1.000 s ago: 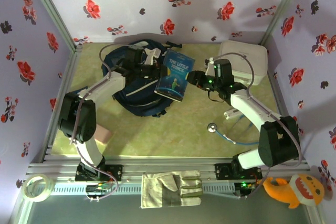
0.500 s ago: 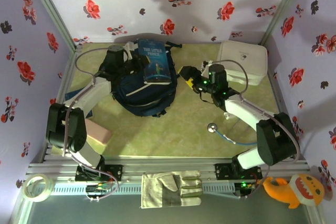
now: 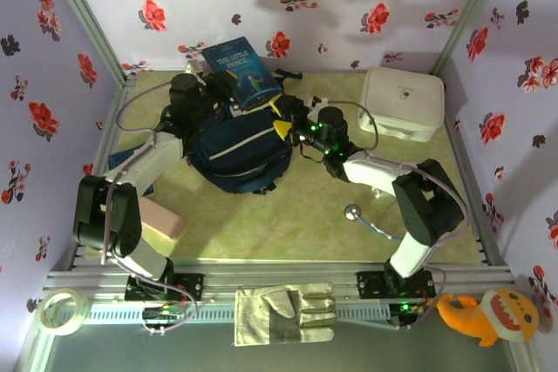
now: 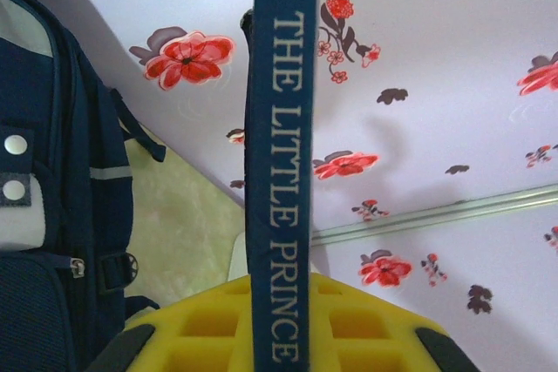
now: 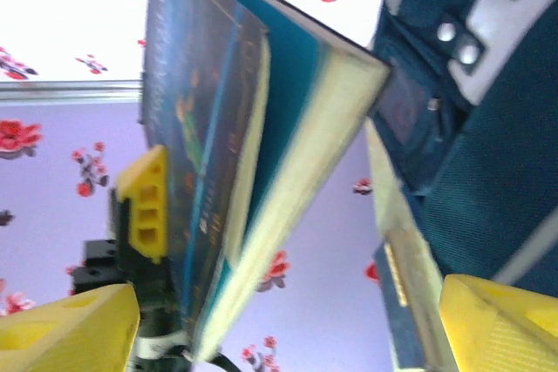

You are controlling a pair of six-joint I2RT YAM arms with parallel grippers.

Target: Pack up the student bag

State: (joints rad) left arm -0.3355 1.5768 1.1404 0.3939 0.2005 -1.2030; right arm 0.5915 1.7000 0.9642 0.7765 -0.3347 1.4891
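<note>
1. The student bag [image 3: 240, 154] lies on the table [image 3: 305, 215], left of centre and toward the back. Its long axis runs roughly near-to-far, with its top end toward the back wall.
2. The left gripper [image 3: 222, 86] is clamped on a blue book [image 3: 242, 71], held raised over the bag's far end.
3. The right gripper [image 3: 282, 118] has its jaws spread wide with nothing between them, just beside the bag's far right corner.
</note>
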